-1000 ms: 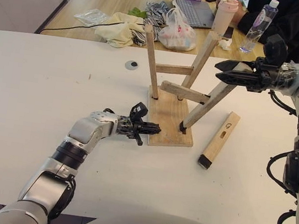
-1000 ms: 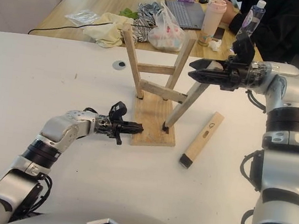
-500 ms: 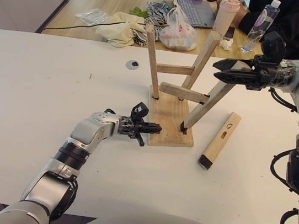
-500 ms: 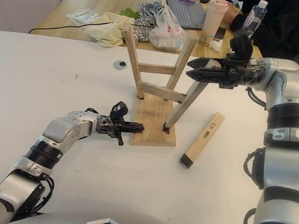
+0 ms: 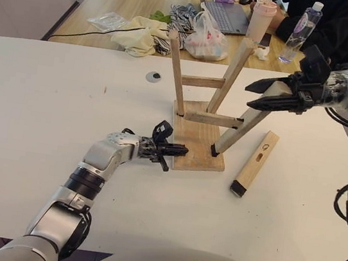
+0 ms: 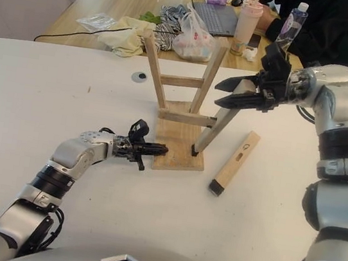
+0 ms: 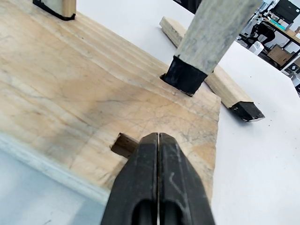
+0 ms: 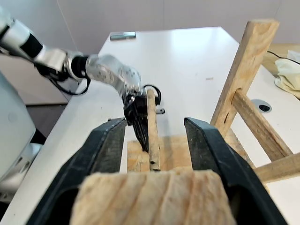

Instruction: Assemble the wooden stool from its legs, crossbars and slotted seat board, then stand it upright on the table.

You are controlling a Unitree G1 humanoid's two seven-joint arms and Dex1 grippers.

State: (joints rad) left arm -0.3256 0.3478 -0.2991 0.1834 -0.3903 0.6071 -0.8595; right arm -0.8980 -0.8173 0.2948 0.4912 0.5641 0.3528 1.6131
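Left gripper: black two-finger left gripper (image 5: pixel 183 150) had its fingers pressed fully together with nothing between them. Tips sat on the board's 8 o'clock corner, just beside the empty slot (image 7: pixel 123 143).
Why: probably pinning the board flat so it would not slide or tip while the other arm worked a leg.
Right gripper: black right gripper (image 5: pixel 256 97), at 2 o'clock from the board and raised, had its jaws spread wide around the top end of the leaning leg. The wood filled the gap between them, so I judged it gripped.
Leaning leg: pale square wooden leaning leg (image 5: pixel 239 130) had its black-taped foot in the board's 4 o'clock slot and tilted toward 2 o'clock, not upright.
Why: likely held at the top to lever it straight and meet the crossbar end.
Seat board: pale flat wooden slotted seat board (image 5: pixel 192 136) lay face down on the white table (image 5: pixel 46 119).
Rear legs: two pale wooden rear legs (image 5: pixel 175 72) stood in the 10 and 12 o'clock slots, joined by the short upper crossbar (image 5: pixel 202 80).
Lower crossbar: thin wooden lower crossbar (image 5: pixel 213 119) reached toward the leaning leg; whether the joint was seated was unclear.
Loose leg: fourth black-tipped, slotted loose leg (image 5: pixel 255 163) lay flat at 3 o'clock, apart from the board.
Progress: about halfway; one slot was unfilled and the stool was not yet turned over.
Writing: a dark "G"-like mark on the loose leg. The label on the clear plastic bottle (image 5: pixel 303 32), at 1 o'clock on the far desk, was too small to read.
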